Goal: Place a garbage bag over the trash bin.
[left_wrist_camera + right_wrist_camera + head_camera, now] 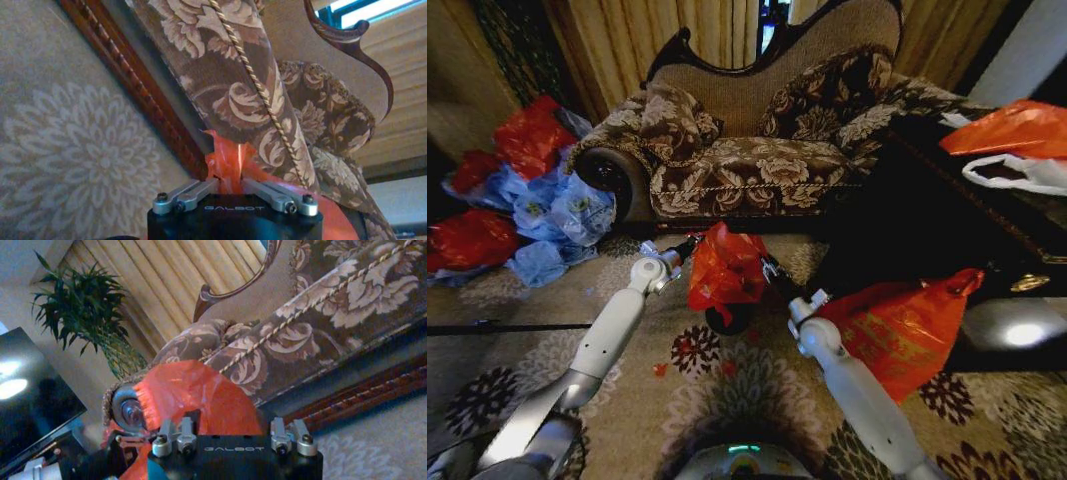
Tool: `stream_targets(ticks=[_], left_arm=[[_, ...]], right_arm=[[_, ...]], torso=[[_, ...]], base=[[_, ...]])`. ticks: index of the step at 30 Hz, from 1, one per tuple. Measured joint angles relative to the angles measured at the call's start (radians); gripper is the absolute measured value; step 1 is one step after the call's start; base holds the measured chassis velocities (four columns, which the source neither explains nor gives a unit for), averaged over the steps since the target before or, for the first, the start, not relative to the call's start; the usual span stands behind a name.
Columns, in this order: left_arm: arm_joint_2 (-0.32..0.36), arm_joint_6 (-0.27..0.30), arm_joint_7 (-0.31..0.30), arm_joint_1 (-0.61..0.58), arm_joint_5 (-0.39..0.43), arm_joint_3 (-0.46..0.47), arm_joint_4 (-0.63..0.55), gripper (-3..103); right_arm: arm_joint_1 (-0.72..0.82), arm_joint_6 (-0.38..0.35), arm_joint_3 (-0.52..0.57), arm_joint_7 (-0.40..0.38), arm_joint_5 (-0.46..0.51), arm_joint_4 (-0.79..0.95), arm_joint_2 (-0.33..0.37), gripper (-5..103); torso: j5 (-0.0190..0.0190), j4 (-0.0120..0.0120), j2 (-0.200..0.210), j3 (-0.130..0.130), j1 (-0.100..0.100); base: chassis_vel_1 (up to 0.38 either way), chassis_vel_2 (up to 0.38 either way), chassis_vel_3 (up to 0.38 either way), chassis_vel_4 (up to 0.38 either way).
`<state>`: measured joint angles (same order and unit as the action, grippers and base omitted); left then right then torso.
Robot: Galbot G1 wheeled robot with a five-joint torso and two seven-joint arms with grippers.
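**Red bag held over the little black bin**

Flowery carpet [757,390] covers the floor in front of a brown patterned sofa [747,170]. On the carpet, near the sofa's front edge, stands the trash bin [730,319], small and black, mostly hidden under the garbage bag [725,268]. The red, crinkly bag hangs between the two arms. The left tool [227,182] has its fingers pinched together on a fold of the bag. The right tool [230,427] is open beside the bag's other side, though its fingertips are hard to see. A big orange-red bag [905,330] lies beside the right arm. Red and blue bags [522,195] are piled by the sofa's left end.
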<state>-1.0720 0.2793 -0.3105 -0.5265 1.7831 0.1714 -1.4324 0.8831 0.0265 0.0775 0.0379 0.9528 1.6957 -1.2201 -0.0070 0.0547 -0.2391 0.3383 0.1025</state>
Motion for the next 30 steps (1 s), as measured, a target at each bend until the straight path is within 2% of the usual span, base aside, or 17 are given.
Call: stream_targets(ticks=[1, 2, 3, 6, 7, 9, 11, 17, 22, 24, 25, 30], left_arm=[[0.0, 0.0, 0.0, 0.0, 0.0, 0.0, 0.0, 0], [0.003, 0.001, -0.002, -0.006, 0.0, 0.0, -0.006, 0], [0.006, 0.002, -0.003, -0.01, 0.0, 0.0, -0.014, 0], [0.011, 0.003, -0.003, -0.015, 0.002, 0.001, -0.023, 0], [0.011, 0.003, -0.003, -0.017, 0.003, 0.002, -0.027, 0], [0.011, 0.003, -0.003, -0.018, 0.004, 0.002, -0.028, 0], [0.004, 0.004, -0.003, -0.018, 0.004, 0.005, -0.03, 0], [0.006, 0.011, 0.005, -0.008, 0.004, -0.001, -0.032, 0], [0.046, 0.043, 0.06, 0.012, -0.023, -0.077, -0.017, 0], [0.076, 0.052, 0.106, 0.026, -0.051, -0.134, -0.003, 0], [0.082, 0.053, 0.117, 0.028, -0.06, -0.148, 0.003, 0], [0.072, 0.05, 0.158, 0.047, -0.092, -0.186, 0.045, 0]], right_arm=[[0.0, 0.0, 0.0, 0.0, 0.0, 0.0, 0.0, 54], [-0.012, -0.011, -0.002, -0.018, 0.002, 0.01, 0.001, 65], [-0.024, -0.02, -0.003, -0.037, 0.002, 0.019, 0.007, 71], [-0.029, -0.04, -0.002, -0.07, 0.004, 0.054, 0.028, 76], [-0.017, -0.057, 0.004, -0.091, 0.026, 0.1, 0.047, 86], [-0.009, -0.065, 0.006, -0.098, 0.04, 0.124, 0.056, 86], [0.02, -0.114, 0.013, -0.128, 0.088, 0.214, 0.085, 96], [0.078, -0.142, 0.024, -0.135, 0.024, 0.23, 0.113, 97], [0.056, -0.156, 0.014, -0.101, -0.029, 0.144, 0.114, 100], [-0.036, -0.127, -0.002, -0.118, -0.107, 0.036, 0.083, 100], [-0.053, -0.122, -0.004, -0.127, -0.114, 0.022, 0.077, 100], [-0.05, -0.134, -0.004, -0.121, -0.116, 0.058, 0.085, 100]], torso=[[0.0, 0.0, 0.0, 0.0, 0.0], [0.0, -0.0003, 0.0, 0.0, 0.0], [-0.0001, -0.0003, 0.0, 0.0, 0.0], [0.0, -0.0005, 0.0, 0.0, 0.0], [-0.0001, -0.0004, 0.0, 0.0, 0.0], [-0.0001, -0.0002, 0.0, 0.0, 0.0], [-0.0003, 0.0, 0.0, 0.0, 0.0], [0.0, -0.0002, 0.0, 0.0, 0.0], [-0.0002, 0.0003, 0.0, 0.0, 0.0], [0.0004, -0.0005, 0.0, 0.0, 0.0], [0.0003, -0.0008, 0.0, 0.0, 0.0], [-0.0002, -0.0009, 0.0, 0.0, 0.0]], base=[[0.0, 0.0, 0.0, 0.0], [0.0, 0.0, 0.0, 0.0], [0.0, 0.0, 0.0, 0.0], [0.0, 0.0, 0.0, 0.0], [0.0, 0.0, 0.0, 0.0], [0.0, 0.0, 0.0, 0.0], [0.0, 0.0, 0.0, 0.0], [0.0, 0.0, 0.0, 0.0], [0.0, 0.0, 0.0, 0.0], [0.0, 0.0, 0.0, 0.0], [0.0, 0.0, 0.0, 0.0], [0.0, 0.0, 0.0, 0.0]])
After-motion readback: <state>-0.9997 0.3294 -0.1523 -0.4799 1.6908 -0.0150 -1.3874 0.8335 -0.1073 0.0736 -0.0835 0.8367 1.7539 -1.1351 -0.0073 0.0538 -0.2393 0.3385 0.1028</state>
